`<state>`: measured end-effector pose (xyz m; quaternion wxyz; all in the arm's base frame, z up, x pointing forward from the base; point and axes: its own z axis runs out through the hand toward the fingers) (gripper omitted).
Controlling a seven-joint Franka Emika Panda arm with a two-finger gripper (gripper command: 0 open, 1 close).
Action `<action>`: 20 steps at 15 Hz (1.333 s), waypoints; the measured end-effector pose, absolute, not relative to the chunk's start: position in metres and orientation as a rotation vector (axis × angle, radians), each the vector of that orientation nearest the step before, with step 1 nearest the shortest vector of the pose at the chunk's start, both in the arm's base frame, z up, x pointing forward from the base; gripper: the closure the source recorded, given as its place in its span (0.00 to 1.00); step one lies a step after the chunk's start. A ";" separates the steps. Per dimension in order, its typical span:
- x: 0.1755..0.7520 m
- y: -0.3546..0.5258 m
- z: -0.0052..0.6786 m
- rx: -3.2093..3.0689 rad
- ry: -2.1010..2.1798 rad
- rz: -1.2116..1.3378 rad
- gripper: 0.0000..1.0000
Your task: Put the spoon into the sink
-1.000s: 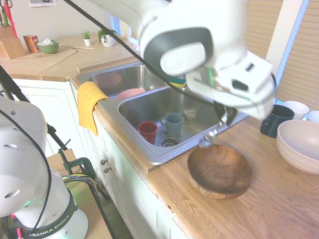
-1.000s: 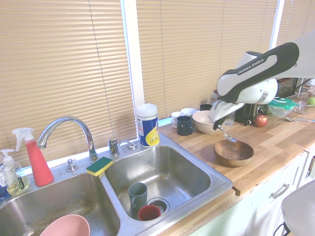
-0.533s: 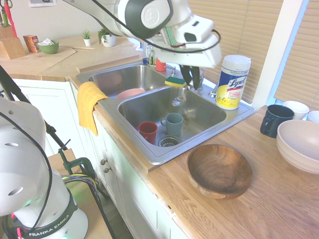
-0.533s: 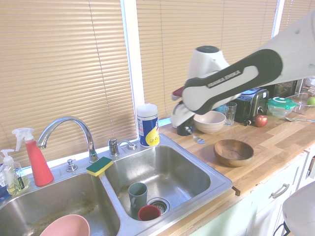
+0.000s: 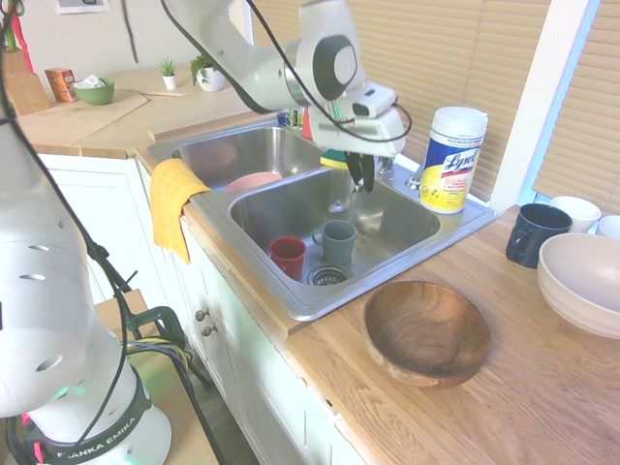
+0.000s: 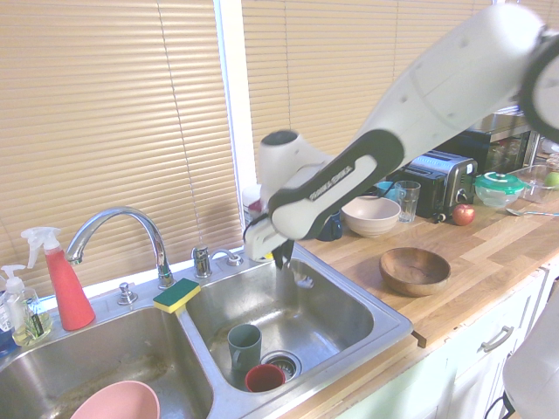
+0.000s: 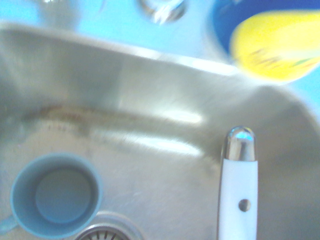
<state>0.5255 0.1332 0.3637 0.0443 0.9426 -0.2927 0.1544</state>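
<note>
My gripper [image 5: 360, 180] hangs over the right basin of the sink [image 5: 392, 221], near its back wall, and is shut on the spoon [image 5: 338, 203]. The spoon dangles below the fingers with its shiny bowl end down, above the basin floor and not touching it. From the other side, the gripper [image 6: 284, 256] and the spoon [image 6: 302, 279] sit just inside the sink [image 6: 327, 319] rim. In the wrist view the spoon [image 7: 238, 190] shows its flat pale handle and silver tip over the steel basin.
A red cup [image 5: 288, 256] and a grey-green mug [image 5: 338, 240] stand by the drain [image 5: 327, 276]. A wooden bowl [image 5: 426, 332] sits on the counter, a wipes canister [image 5: 453, 158] behind the sink. A sponge [image 6: 176, 295] lies on the divider, a pink bowl [image 5: 254, 181] in the left basin.
The arm swung from above the wooden bowl across to the right basin, carrying the spoon, and has dropped lower toward the basin.
</note>
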 end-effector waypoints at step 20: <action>0.617 0.144 0.151 2.720 -0.888 0.075 1.00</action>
